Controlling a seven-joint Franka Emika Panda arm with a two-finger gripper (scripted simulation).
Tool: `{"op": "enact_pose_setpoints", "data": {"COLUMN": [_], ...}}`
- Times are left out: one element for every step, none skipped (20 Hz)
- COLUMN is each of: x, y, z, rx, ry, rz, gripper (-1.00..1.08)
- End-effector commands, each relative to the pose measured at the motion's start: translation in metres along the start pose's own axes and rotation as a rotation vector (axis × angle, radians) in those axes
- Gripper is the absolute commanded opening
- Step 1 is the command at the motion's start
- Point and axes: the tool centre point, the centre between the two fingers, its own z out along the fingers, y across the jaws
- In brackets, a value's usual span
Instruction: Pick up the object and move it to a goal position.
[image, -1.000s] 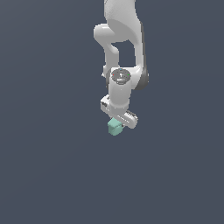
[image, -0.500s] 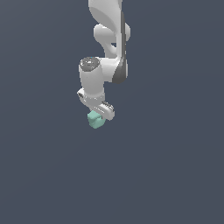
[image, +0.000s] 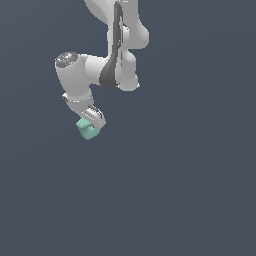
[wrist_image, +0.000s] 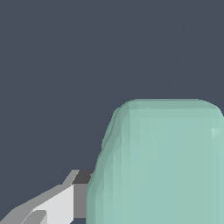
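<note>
The gripper (image: 90, 123) hangs from the arm (image: 107, 65) toward five o'clock, jaws clamped on the teal block (image: 86, 130).

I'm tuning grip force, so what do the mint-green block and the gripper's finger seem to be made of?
The mint-green block looks like matte plastic or foam: even colour, soft rounded edges, only one small glint. The finger looks like smooth pale plastic or painted metal with a darker pad; a render leaves that open.

Supporting surface (image: 190, 200): uniform dark slate-grey expanse filling the exterior view and the wrist view's background (wrist_image: 57, 65). Matte, without seams, edges or markings. Whether it is floor or backdrop cannot be told. Items seen resting directly on it: none.
</note>
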Motion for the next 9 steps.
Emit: {"op": "enact_pose_setpoints", "data": {"x": [0.007, 0.01, 0.012, 0.014, 0.015, 0.016, 0.017, 0.018, 0.018], "y": [0.016, 0.02, 0.025, 0.028, 0.031, 0.033, 0.035, 0.036, 0.036], "z": [-0.005, -0.006, -0.008, -0.009, -0.009, -0.01, -0.011, -0.011, -0.011], "rx": [0.0, 0.0, 0.0, 0.0, 0.0, -0.001, -0.001, -0.001, -0.001], "ry": [0.0, 0.0, 0.0, 0.0, 0.0, 0.0, 0.0, 0.0, 0.0], "rz": [-0.002, -0.002, -0.002, -0.002, -0.002, -0.002, -0.002, -0.002, -0.002], "gripper": [-1.0, -1.0, -1.0, -1.0, -1.0, -1.0, -1.0, -1.0, -1.0]}}
